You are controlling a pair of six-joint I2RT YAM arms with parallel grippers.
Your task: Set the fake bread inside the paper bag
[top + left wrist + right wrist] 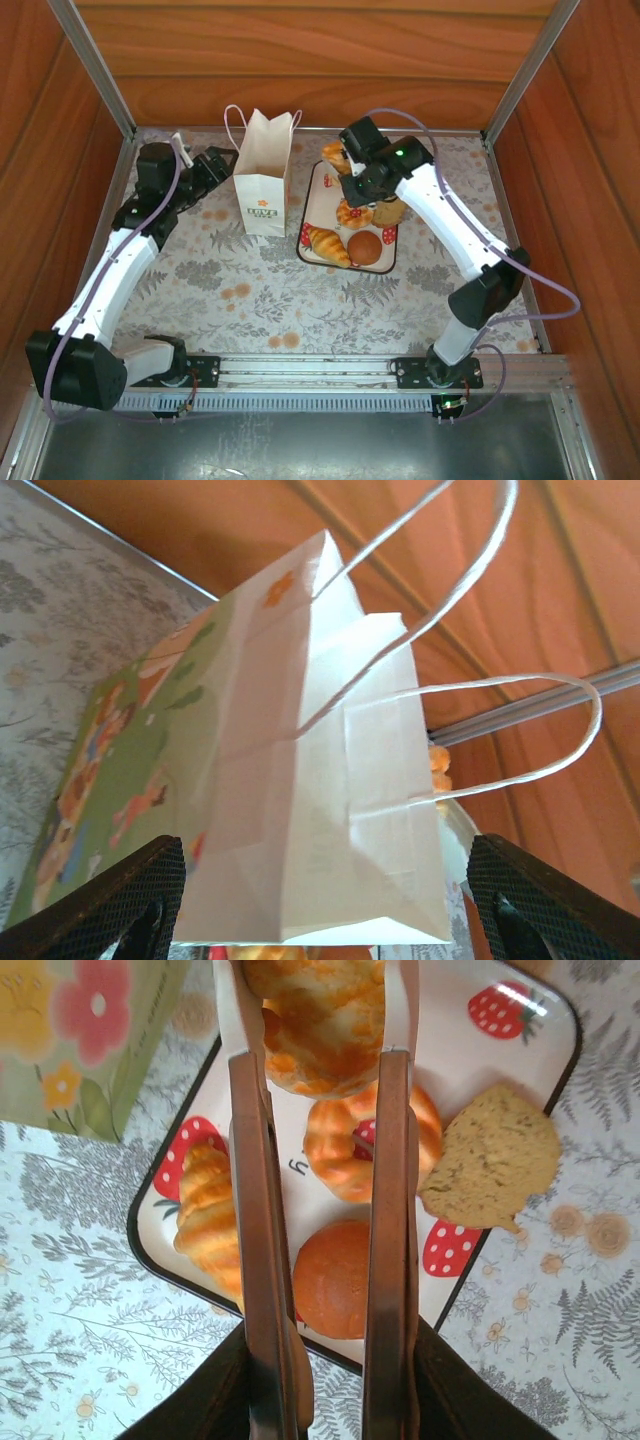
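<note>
One at a time: pinches a golden bun (320, 1010) in the narrow-set right gripper (320, 1052) above the strawberry tray (440, 1020), right of the upright paper bag (262, 180). Brackets the bag with the left gripper (218, 165) spread wide (contact unclear). Risks snagging the loop handles (597, 715) and toppling the light bag

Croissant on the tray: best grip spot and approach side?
Grip the croissant across its fat middle, coming straight down. It lies flat by the tray's left edge and its horns taper thin, so the ends offer little. The round brown bun sits close on its right, so that side is probably tight for a finger. The right gripper holds a golden bun.
</note>
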